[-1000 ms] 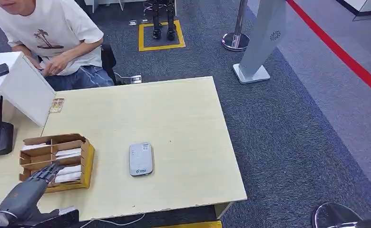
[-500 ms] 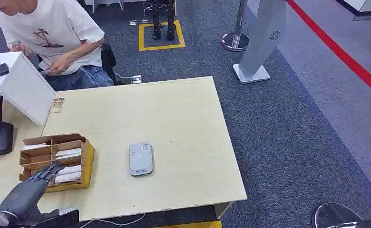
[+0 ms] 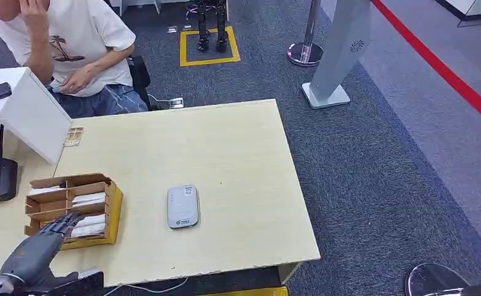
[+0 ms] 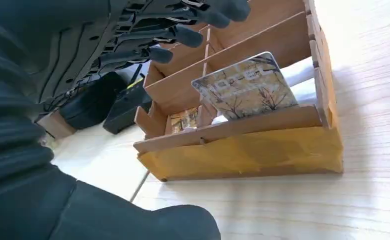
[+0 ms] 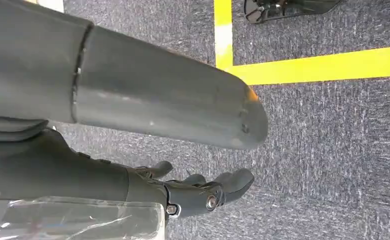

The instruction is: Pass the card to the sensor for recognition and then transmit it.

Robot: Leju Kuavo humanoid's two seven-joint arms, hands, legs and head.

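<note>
In the lower left of the head view the left hand (image 3: 37, 246) is reaching with its fingers (image 4: 183, 35) spread and empty just over the card box (image 3: 71, 209) on the table (image 3: 226, 154). The card (image 4: 245, 87) is standing on edge in a near slot, just ahead of the fingertips; the sensor (image 3: 183, 206) is lying further right.
</note>
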